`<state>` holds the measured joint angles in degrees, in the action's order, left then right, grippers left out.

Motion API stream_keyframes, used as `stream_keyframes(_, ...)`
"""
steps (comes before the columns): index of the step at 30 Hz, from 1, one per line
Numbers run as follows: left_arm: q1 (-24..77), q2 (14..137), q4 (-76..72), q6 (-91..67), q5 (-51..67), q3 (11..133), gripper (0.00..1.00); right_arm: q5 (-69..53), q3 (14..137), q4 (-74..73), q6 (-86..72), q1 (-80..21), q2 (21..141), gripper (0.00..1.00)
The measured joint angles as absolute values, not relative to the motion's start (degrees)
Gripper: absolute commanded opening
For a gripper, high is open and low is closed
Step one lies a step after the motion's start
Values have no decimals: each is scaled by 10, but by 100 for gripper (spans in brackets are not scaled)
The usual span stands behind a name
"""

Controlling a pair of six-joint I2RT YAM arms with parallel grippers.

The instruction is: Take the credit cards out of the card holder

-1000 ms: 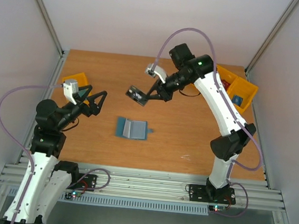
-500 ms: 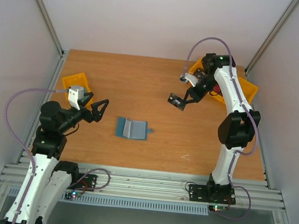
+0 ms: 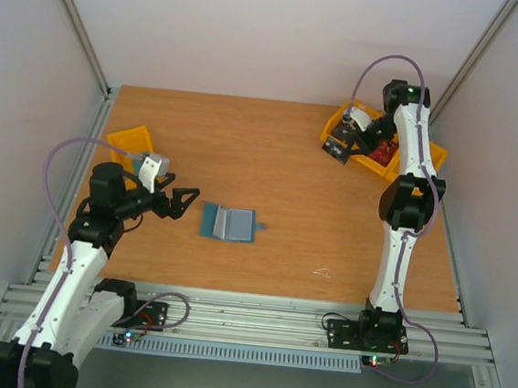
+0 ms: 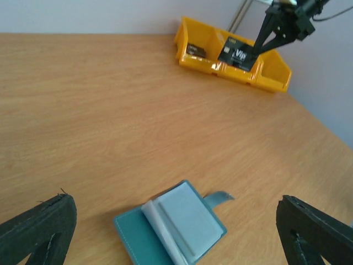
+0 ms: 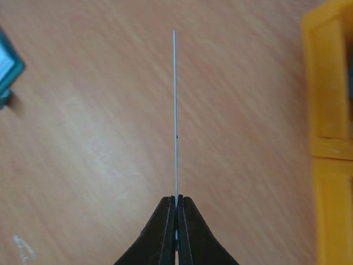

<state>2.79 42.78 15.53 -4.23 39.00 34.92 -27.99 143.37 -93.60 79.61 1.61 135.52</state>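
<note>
One dark, thin rectangular credit card (image 4: 238,55) is out of the wallet, pinched on edge between the right arm's fingers (image 5: 165,232) just beside the yellow plastic bins (image 4: 273,81) at the far right of the wooden bench (image 3: 288,178). The teal-blue folding card holder (image 3: 229,222) lies open mid-bench, just right of the left arm's fingers (image 4: 38,232), which are spread wide and empty. Whether any cards remain in its pale slots cannot be told.

Left arm (image 3: 91,224) raised, left fingers (image 4: 38,232) wide apart; right arm (image 3: 412,172) far back, right fingers (image 5: 165,232) tight together.
</note>
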Motion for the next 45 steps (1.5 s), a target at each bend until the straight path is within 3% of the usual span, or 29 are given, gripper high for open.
stream_keyframes(8,28,482,172,12,394,353,99,-260,1518,-880,794,62,1428,1)
stream_keyframes(28,28,536,161,35,370,365,99,-247,1550,-591,783,59,1479,1)
stream_keyframes(45,28,536,157,34,368,365,99,-189,1505,-598,836,57,1498,1)
